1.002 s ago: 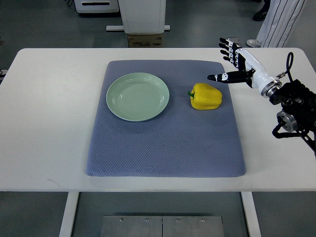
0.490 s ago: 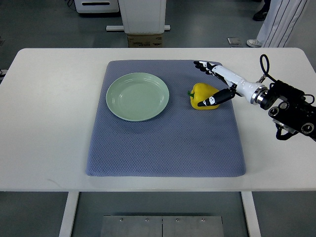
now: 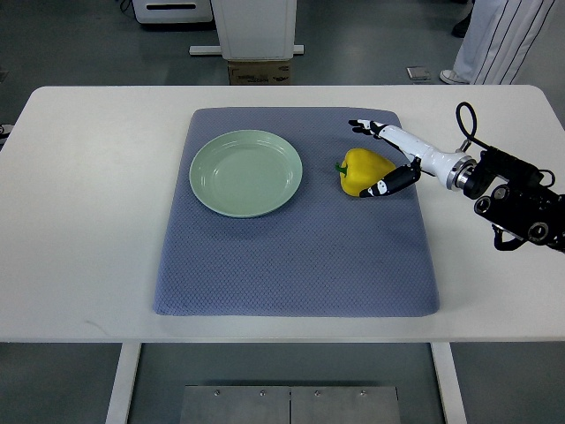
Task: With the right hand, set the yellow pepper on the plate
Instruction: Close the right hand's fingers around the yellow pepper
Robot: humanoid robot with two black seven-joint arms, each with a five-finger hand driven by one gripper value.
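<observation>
A yellow pepper (image 3: 363, 170) with a green stem lies on the blue-grey mat (image 3: 296, 265), right of centre. A pale green plate (image 3: 246, 172) rests empty on the mat's left part, a short gap from the pepper. My right hand (image 3: 372, 160) reaches in from the right edge and brackets the pepper's right side. Its fingers (image 3: 364, 126) are spread beyond the pepper's far side, the thumb (image 3: 385, 185) against its near right side. The hand stays open and has no closed hold on the pepper. The left arm is out of view.
The mat covers the middle of a white table (image 3: 79, 221). A person's striped trousers and shoe (image 3: 494, 40) show at the top right, beyond the table. A white machine base (image 3: 256, 31) and a cardboard box (image 3: 259, 71) stand behind the far edge.
My right hand has swung left and down from above the mat's right corner to the pepper, with fingers and thumb now on either side of it. Pepper and plate have not moved.
</observation>
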